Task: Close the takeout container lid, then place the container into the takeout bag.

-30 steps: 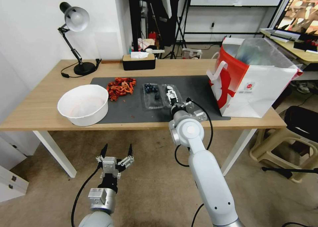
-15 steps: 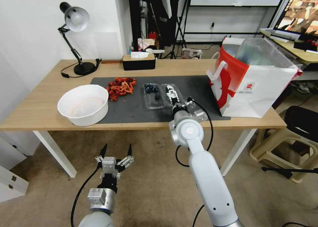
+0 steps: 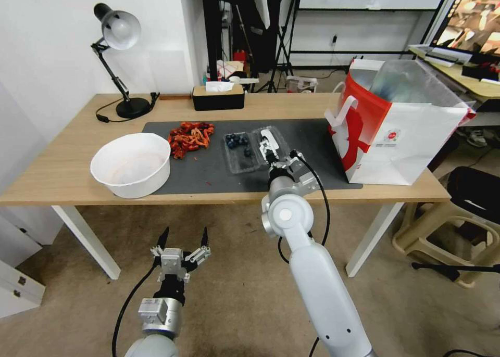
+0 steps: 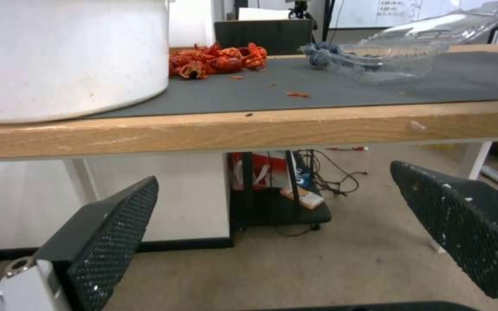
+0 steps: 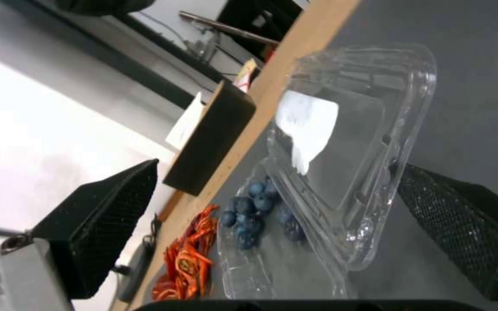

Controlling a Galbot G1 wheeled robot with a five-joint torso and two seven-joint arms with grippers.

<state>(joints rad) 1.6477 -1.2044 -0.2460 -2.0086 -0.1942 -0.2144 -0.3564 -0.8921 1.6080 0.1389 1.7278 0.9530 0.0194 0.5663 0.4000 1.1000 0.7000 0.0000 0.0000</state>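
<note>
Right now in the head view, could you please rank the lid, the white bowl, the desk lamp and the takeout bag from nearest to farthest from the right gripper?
1. lid, at the right gripper
2. takeout bag, to its right
3. white bowl, to its left
4. desk lamp, far-left corner

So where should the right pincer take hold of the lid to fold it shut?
Probably the lid's free long edge, the one away from the hinge, approached from the bag side. The lid is raised off the mat there, while the tray half of the takeout container lies flat. The open right pincer is at that edge.
</note>
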